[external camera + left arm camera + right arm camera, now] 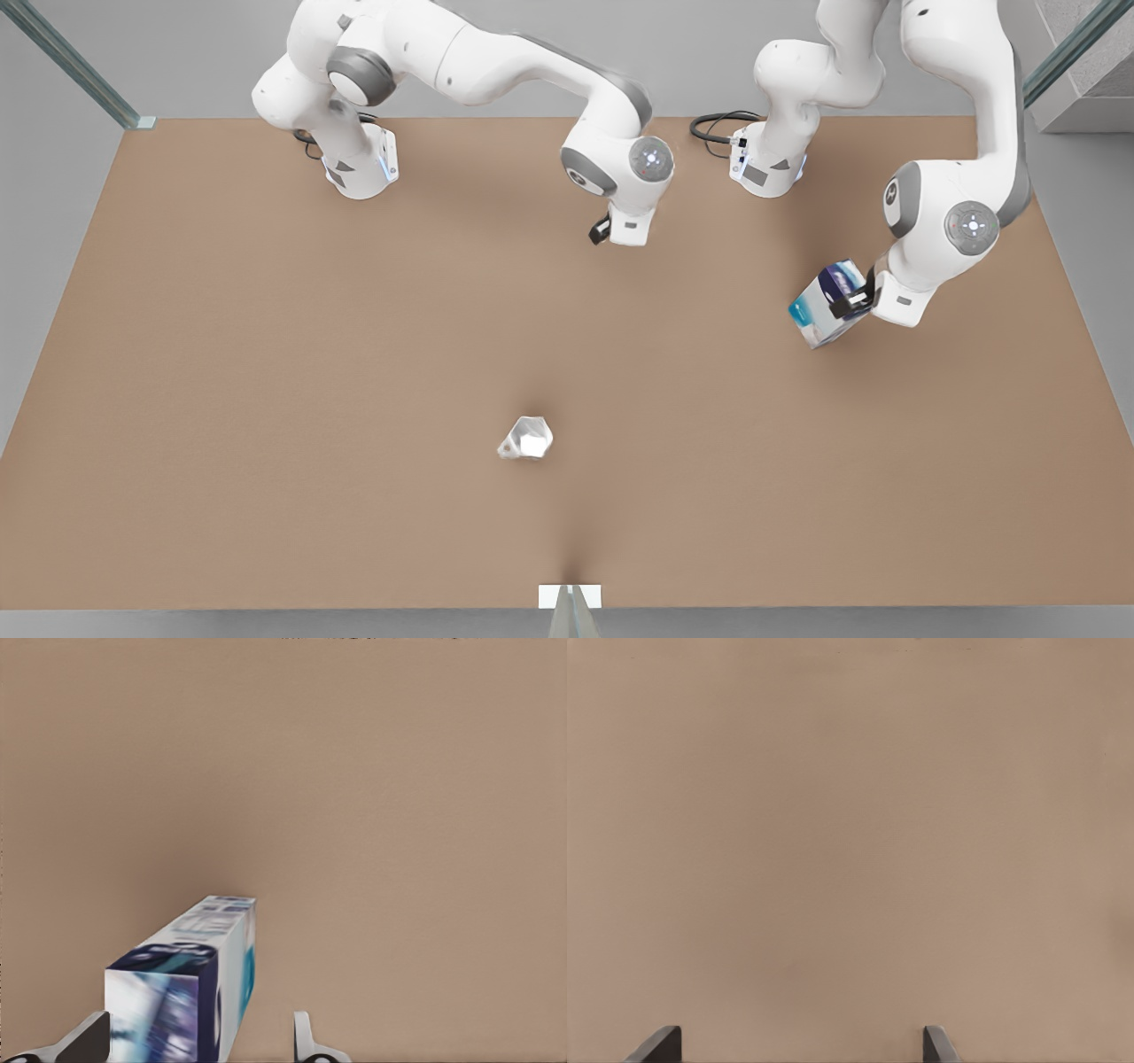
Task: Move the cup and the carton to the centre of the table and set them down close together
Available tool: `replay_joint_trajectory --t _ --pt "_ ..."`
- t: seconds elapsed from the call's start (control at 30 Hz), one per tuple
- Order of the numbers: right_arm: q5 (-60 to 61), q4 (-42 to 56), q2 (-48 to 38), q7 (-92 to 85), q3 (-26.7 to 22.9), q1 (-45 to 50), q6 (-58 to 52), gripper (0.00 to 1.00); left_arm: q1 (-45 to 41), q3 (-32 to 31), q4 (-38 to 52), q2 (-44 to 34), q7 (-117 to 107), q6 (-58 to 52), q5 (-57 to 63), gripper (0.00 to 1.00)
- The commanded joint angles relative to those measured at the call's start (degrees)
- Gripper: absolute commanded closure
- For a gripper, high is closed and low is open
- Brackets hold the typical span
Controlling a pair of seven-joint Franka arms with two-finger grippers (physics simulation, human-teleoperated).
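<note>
While the left tool (849, 301) is clenched on the carton (824, 306), apparently carrying it, the right tool (602, 232) waits released over bare table (266, 354), so next comes moving the right arm off across the table, the carton still held in place.

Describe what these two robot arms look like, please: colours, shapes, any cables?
Both arms are glossy white, built of rounded tubular segments with grey joint bands and round grey caps bearing a small lit dot. Black cables curl at their white bases. The left gripper and right gripper each end a white wrist block, with two small dark fingers.
</note>
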Motion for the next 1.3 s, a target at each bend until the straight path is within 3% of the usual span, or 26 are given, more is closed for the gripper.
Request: replay_joint_trajectory --t 0.0,0.07,0.1,0.13,0.17,0.2,0.57,1.27 --pt "1.7 0.0 -0.2 0.0 0.2 -2.9 -2.3 0.00 0.0 0.1 -0.2 0.0 0.0 0.0 0.0 0.00" --pt "5.7 0.1 -0.2 -15.9 -0.1 -12.2 -3.3 0.00 0.0 0.0 -0.8 0.0 0.0 0.2 0.0 0.00" --pt "3.6 1.4 -1.2 -25.0 -0.5 -19.8 -12.2 0.00 0.0 0.0 -1.2 0.0 0.0 0.3 0.0 0.00" --pt "2.8 7.2 -3.9 -44.8 -0.1 -34.7 -24.1 0.00 0.0 0.0 -1.4 0.0 -0.4 0.3 0.0 0.00" --pt "4.5 9.1 -3.8 -50.7 -0.8 -46.2 -25.7 0.00 0.0 0.0 -2.1 0.0 -0.6 0.7 0.0 0.00" --pt "2.4 10.8 -4.4 -31.4 -1.7 -49.3 -28.0 0.00 0.0 0.1 -3.3 -0.2 -0.7 1.7 0.0 0.00" --pt "0.0 11.5 -4.5 -25.8 -1.3 -46.3 -30.3 0.00 0.1 2.5 -9.7 -4.1 1.0 4.3 2.6 0.00" --pt "-2.2 11.6 -4.5 -25.7 -1.6 -45.4 -31.2 0.00 0.0 2.5 -14.4 -4.0 0.2 8.5 3.1 0.00"
